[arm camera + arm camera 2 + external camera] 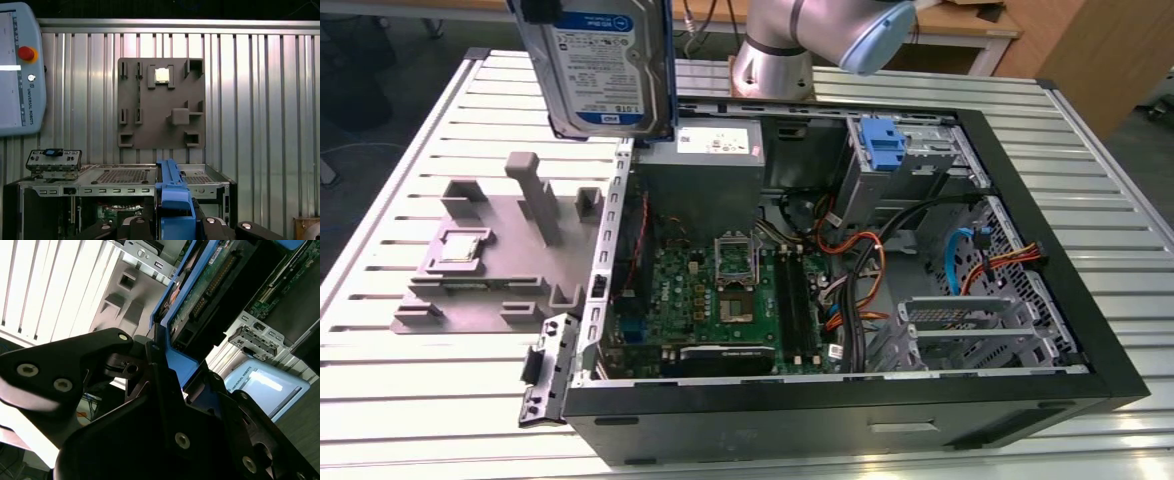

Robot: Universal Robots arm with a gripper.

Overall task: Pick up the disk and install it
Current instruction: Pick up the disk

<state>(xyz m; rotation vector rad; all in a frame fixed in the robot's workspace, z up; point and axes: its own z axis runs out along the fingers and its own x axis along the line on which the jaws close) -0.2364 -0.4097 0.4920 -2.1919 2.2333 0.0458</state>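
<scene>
While the tool point(174, 222) clamps the disk point(603, 70) by its blue carrier, it hangs upright above the tabletop point(427, 400); the open computer case point(854, 250) lies near.

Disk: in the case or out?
Out. The silver-grey hard drive in its blue plastic carrier hangs upright in the air, outside the open black computer case, clamped in the gripper.

Robotics lab bench: slatted aluminium table point(414, 420), grey fixture plate point(155, 107) and opened computer case point(854, 412) beneath the gripper point(172, 222), teach pendant point(20, 75) off to one side.
</scene>
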